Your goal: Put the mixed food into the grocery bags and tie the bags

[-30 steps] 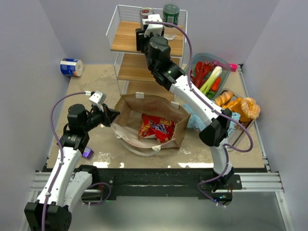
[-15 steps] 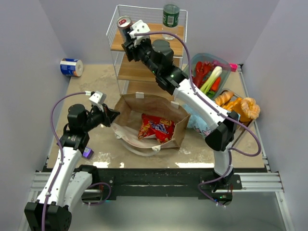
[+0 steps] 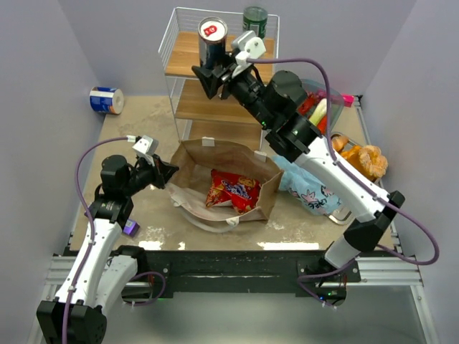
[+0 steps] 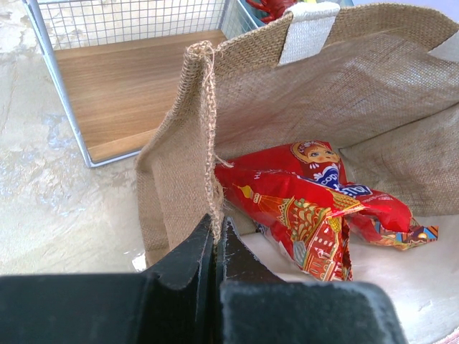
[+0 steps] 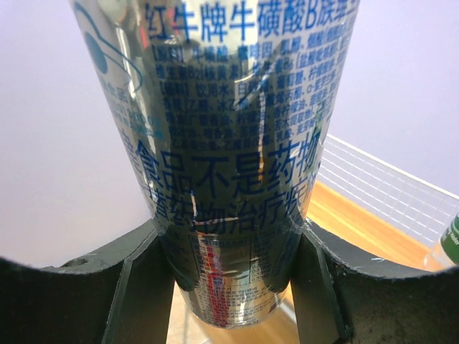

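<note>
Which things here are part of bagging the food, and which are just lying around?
Part of the job: drink can, brown bag, snack packet, bottle, blue plastic bag, breads, leek.
Lying about: blue-and-white roll, purple bar, wire shelf.

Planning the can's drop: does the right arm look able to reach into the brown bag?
Probably yes: the left gripper pinches the brown bag's rim, its mouth gapes upward, only the snack packet inside.

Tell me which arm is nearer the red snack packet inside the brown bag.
Left. The left arm has its jaws pinching the rim of the brown bag beside the red snack packet; the right arm is up at the shelf rack, jaws holding the drink can.
</note>
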Controlling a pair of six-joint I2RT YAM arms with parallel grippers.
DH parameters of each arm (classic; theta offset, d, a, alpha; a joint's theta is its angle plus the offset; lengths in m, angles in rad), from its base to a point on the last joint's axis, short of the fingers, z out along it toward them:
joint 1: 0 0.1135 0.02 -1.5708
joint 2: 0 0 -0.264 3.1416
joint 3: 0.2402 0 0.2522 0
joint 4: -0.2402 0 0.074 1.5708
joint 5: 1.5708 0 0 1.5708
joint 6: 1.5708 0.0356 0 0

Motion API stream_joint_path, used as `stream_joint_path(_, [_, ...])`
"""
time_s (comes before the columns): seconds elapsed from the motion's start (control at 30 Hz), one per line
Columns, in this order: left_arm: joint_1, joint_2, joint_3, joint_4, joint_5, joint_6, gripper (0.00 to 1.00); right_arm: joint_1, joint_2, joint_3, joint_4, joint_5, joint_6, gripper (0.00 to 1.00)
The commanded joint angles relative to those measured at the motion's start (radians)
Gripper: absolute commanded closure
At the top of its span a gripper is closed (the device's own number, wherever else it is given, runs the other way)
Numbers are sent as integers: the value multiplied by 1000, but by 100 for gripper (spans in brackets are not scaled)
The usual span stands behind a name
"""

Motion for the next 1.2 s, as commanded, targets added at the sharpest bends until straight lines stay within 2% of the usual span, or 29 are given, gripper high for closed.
stream_joint_path(0.0, [-1, 1, -3, 40, 25, -21, 100, 87, -108, -41, 51, -54, 10, 100])
stream_joint_path(0.13, [-1, 1, 0, 34, 14, -19, 100, 207, -139, -81, -35, -28, -39, 100])
stream_joint_path(0.27, [-1, -2, -1, 32, 12, -16, 100, 254, -165, -179, -95, 38, 2, 100])
stream_joint_path(0.43, [-1, -1, -1, 30, 9, -15, 100, 288, -183, -334, -157, 147, 73, 100])
stream_joint_path(0.63, [-1, 1, 0, 29, 8, -15, 100, 296, -179, -467, -282, 325, 78, 100])
stream_joint_path(0.77, [-1, -1, 0, 27, 3, -15, 100, 296, -145, -486, -481, 475, 65, 100])
stream_joint_path(0.93, [-1, 1, 0, 26, -3, -15, 100, 296, -122, -492, -638, 638, 98, 100])
stream_joint_path(1.03, [-1, -1, 0, 26, 0, -15, 100, 294, -82, -483, -695, 696, 86, 100])
stream_joint_path(1.17, [-1, 2, -1, 26, 2, -15, 100, 294, 54, -395, -892, 738, 114, 100])
